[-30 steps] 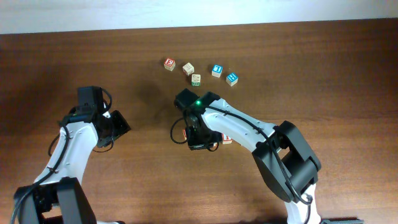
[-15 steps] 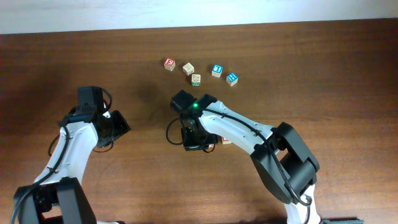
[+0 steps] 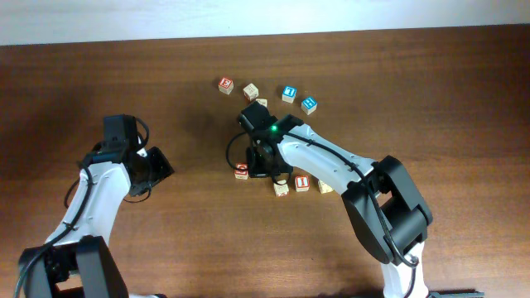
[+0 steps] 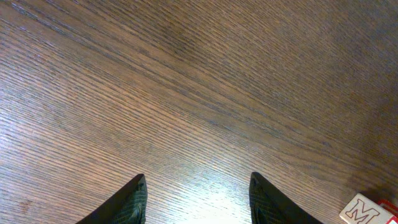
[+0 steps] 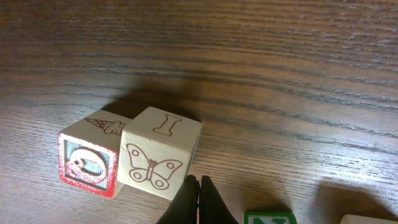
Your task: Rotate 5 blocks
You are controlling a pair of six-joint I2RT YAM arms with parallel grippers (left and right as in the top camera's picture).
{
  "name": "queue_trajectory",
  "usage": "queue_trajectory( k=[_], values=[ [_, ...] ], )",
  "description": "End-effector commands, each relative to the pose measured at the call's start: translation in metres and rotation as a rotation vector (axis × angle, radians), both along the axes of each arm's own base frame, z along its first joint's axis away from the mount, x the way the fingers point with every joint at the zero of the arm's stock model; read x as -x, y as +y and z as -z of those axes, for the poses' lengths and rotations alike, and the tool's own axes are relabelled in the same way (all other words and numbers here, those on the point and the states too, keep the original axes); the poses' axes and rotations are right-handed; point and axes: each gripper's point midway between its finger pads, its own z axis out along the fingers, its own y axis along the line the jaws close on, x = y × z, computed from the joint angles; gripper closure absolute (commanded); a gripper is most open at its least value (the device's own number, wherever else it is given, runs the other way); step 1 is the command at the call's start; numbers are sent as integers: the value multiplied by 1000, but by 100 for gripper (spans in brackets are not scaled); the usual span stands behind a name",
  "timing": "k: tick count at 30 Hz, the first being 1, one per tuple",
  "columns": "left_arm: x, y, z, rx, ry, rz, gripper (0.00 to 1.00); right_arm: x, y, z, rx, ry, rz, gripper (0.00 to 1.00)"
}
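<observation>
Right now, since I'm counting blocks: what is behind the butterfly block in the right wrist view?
A second block, red-bordered face in front and an ice-cream picture on top, sits against the butterfly block, which covers its right side. That covered side cannot be seen.

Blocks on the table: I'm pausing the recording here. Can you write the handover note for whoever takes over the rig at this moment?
Left gripper: open, empty, over bare table, off to the side of the blocks.
Right gripper: shut, holding nothing, tips close beside the butterfly block, which touches a red-framed block.
Blocks: one row near the far edge, from the red block to the blue block; a looser group nearer the arms, including a beige block.
Done: how many are rotated cannot be told.
Left: check each block; none is gripped.
</observation>
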Motion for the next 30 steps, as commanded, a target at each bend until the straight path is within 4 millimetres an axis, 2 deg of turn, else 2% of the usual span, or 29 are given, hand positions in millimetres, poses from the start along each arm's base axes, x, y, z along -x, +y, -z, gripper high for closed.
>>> queue_trajectory(
  k=[1, 3, 6, 8, 11, 14, 18, 27, 30],
  values=[
    [3, 2, 4, -12, 13, 10, 49, -5, 2, -7, -8, -46, -55, 95],
    [3, 1, 4, -5, 12, 12, 50, -8, 10, -9, -39, -67, -125, 92],
    [3, 1, 4, -5, 13, 12, 50, -8, 10, -10, -41, -70, -138, 91],
    [3, 1, 4, -5, 12, 12, 50, -11, 12, -17, -39, -81, -153, 91],
    [3, 1, 4, -5, 12, 12, 50, -32, 16, -36, -20, -176, -201, 90],
    [1, 1, 4, -6, 7, 12, 50, -52, 18, -39, -3, -268, -184, 90],
    [1, 1, 3, -7, 5, 12, 50, -63, 26, -26, -20, -292, -183, 90],
    [1, 1, 3, -7, 6, 13, 50, -51, 37, -2, -63, -212, -209, 91],
    [1, 1, 3, -7, 6, 13, 50, -47, 39, 0, -72, -195, -215, 91]
  ],
)
